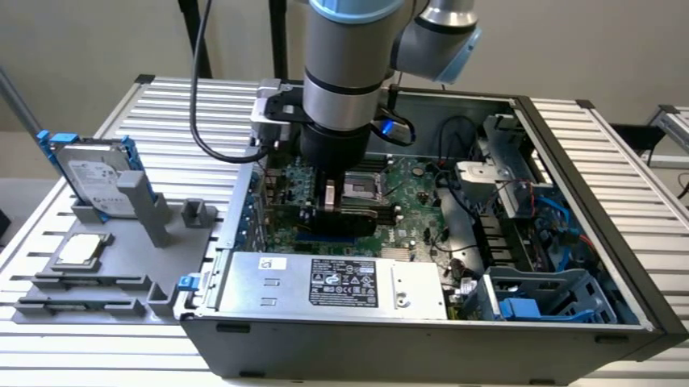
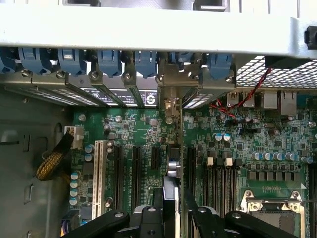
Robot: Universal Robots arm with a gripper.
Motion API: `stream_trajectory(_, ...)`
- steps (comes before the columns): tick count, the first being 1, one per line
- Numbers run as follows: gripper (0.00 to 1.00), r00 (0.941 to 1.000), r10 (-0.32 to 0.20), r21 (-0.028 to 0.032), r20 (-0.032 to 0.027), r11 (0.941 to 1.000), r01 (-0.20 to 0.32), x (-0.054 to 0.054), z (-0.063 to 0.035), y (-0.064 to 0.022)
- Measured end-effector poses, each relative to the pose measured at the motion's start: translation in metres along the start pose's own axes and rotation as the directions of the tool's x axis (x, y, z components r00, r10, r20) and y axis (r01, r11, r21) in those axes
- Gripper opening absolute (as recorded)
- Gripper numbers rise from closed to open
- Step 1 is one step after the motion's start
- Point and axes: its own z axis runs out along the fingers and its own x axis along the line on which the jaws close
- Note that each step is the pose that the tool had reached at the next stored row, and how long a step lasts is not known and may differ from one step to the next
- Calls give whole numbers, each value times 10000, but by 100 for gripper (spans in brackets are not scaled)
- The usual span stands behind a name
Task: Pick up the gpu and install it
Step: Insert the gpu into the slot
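A: Where is the gpu?

B: We see the gpu (image 1: 347,216), a small flat card with a black cooler on one face, inside the big grey metal computer case (image 1: 431,347). It stands up on its thin edge, right over the green circuit board (image 1: 415,181) that lies in the bottom of the case.

A: What is the robot's claw doing?

B: The black gripper (image 1: 335,196) reaches straight down into the case. Its two fingers (image 2: 148,220) press on the card, one on each side, so we see them pinching the gpu between them.

A: Is the card in its slot?

B: In the wrist view it runs in line with the long black slots (image 2: 119,173). Its far end is near the case wall with the blue clips (image 2: 109,59). We cannot tell if it sits all the way down.

A: What else do we see?

B: Outside the case, on the exterior view's left, a silver hard drive with blue rails (image 1: 95,184) stands upright in a grey plastic stand (image 1: 151,214). A small square silver chip (image 1: 81,251) lies flat on that stand. Both are well apart from the gripper. A silver power box with a label (image 1: 269,278) sits inside the case.
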Motion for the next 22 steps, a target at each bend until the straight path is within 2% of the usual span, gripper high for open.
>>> stream_trajectory(12,27,10000,-1,-3,5,10000,1,3,26,-15)
stream_trajectory(14,27,10000,-2,4,23,10000,2,1,6,-15)
stream_trajectory(17,27,10000,-2,-20,8,10000,2,0,-67,-10)
stream_trajectory(22,27,10000,0,-26,6,10000,0,0,-60,-10)
